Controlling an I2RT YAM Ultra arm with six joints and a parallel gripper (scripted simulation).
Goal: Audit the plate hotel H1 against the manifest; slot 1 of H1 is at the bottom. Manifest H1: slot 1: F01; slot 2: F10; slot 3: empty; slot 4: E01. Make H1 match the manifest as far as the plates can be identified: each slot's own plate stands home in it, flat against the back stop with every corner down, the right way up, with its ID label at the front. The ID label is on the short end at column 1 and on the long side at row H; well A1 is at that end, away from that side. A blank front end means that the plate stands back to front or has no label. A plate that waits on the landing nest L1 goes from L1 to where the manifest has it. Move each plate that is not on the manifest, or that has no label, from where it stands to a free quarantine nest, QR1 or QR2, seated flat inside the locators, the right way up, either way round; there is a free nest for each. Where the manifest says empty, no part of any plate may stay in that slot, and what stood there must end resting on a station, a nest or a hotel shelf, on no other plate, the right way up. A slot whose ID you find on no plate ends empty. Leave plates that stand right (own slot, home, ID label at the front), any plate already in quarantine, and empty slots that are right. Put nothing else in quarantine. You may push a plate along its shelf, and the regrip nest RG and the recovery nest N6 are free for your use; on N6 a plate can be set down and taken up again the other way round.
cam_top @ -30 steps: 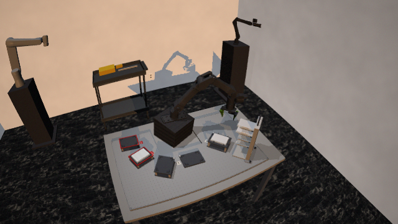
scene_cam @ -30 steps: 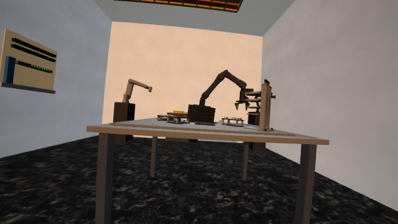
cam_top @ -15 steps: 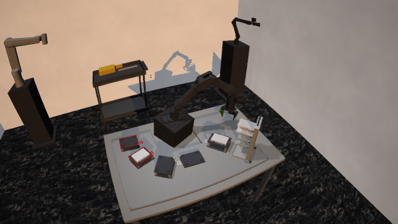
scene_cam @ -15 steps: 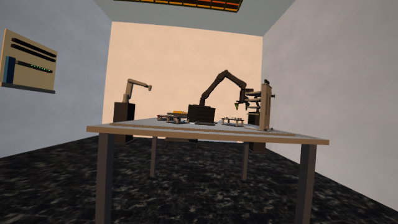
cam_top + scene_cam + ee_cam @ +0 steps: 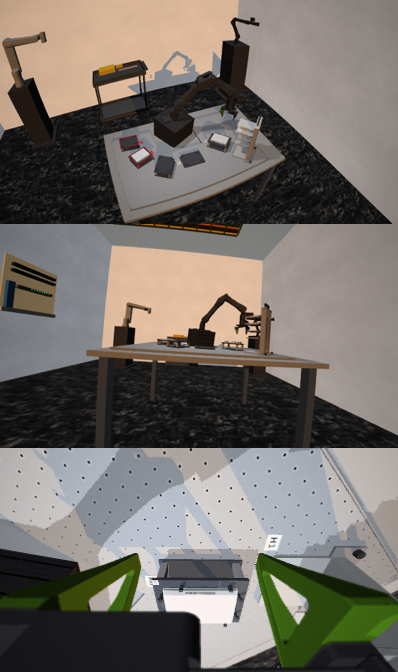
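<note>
My gripper (image 5: 229, 113) (image 5: 241, 330) (image 5: 198, 559) is open and empty. It hangs high over the table, behind the landing nest and beside the top of the plate hotel H1 (image 5: 252, 139) (image 5: 266, 330). A white plate (image 5: 219, 137) (image 5: 200, 604) lies on the landing nest (image 5: 217, 145) (image 5: 232, 344) (image 5: 200, 569), below and between my green fingers in the wrist view. The hotel's shelves show pale layers near the top (image 5: 245, 123); the labels are too small to read. One red-framed quarantine nest (image 5: 129, 142) is bare. The other red-framed nest (image 5: 151, 153) holds a white plate (image 5: 140, 155).
The arm's dark base block (image 5: 173, 128) (image 5: 201, 337) stands mid-table. A raised dark nest (image 5: 164, 165) and a flat dark nest (image 5: 191, 158) lie in front of it. A cart (image 5: 119, 74) and two other arms on pedestals stand off the table.
</note>
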